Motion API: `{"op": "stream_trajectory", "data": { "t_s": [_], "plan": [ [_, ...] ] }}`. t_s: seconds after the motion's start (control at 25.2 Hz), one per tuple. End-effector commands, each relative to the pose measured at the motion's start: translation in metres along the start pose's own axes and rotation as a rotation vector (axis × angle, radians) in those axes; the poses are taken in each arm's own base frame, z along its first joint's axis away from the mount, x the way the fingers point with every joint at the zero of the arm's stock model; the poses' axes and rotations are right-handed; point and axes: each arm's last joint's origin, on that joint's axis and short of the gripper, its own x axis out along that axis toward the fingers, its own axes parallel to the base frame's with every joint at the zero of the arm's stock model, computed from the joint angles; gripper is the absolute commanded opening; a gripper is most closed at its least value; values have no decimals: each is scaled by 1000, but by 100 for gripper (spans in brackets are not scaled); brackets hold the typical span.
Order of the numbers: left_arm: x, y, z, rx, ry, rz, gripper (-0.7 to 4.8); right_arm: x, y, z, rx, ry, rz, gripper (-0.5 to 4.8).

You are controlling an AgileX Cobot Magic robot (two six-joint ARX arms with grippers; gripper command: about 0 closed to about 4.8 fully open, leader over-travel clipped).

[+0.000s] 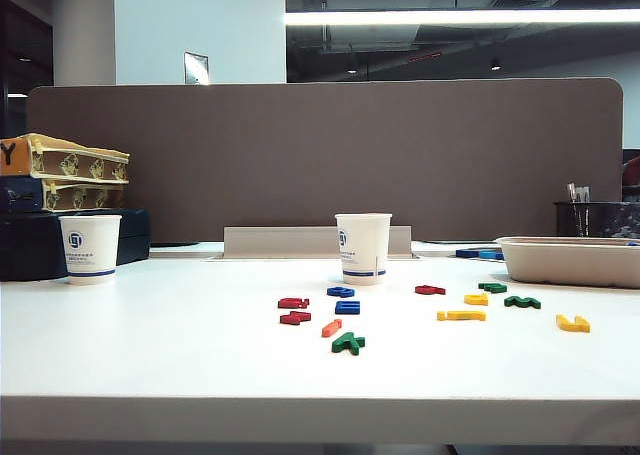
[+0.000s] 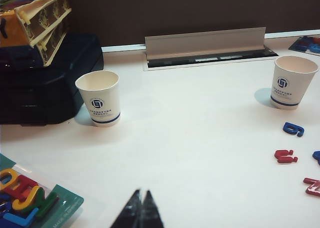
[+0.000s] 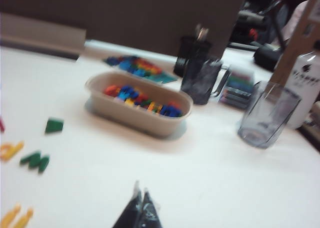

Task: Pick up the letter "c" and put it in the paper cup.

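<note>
With both the left gripper [image 2: 141,211] and the right gripper [image 3: 139,211] seen closed and empty above bare table, nothing has been grasped yet, the letter "c" [image 1: 331,327] lying at six o'clock from the paper cup [image 1: 363,247].

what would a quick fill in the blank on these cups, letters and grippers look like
1. The white paper cup behind the letters stands ____, mouth up.
2. The blue plastic letter nearest that cup lies on the white ____.
3. The beige oval tray holds a heap of many-coloured ____.
4. The left gripper and the right gripper both have their jaws ____.

Missing words: upright; table; letters; shut
</note>
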Motion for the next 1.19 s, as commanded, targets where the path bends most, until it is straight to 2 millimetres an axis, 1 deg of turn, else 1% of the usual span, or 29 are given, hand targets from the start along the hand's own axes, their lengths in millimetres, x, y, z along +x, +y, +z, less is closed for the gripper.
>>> {"op": "stream_trajectory", "data": {
  "t_s": [0.04,0.12,0.4,0.48,0.52,0.95,1.03,1.19],
  "plan": [
    [2,0,1,22,-80,12,-6,0,-3,6,46,-64,-55,0],
    [4,0,-1,4,-121,40,-6,0,-3,6,46,-61,-64,0],
    [3,1,0,-7,-141,84,-6,0,-1,-1,12,9,-49,0],
    [4,1,1,-28,-191,84,-6,0,-1,-3,4,26,-46,0],
    [4,1,1,-38,-217,85,-6,0,-1,-3,28,27,-43,0],
    [11,-2,-30,-30,-164,86,-6,0,-1,-3,30,26,-40,0],
    [12,-2,-40,-51,-166,87,-6,0,-1,-3,30,26,-40,0],
    [12,-3,-41,-46,-155,86,-6,0,-1,-3,30,26,-40,0]
  ]
}}
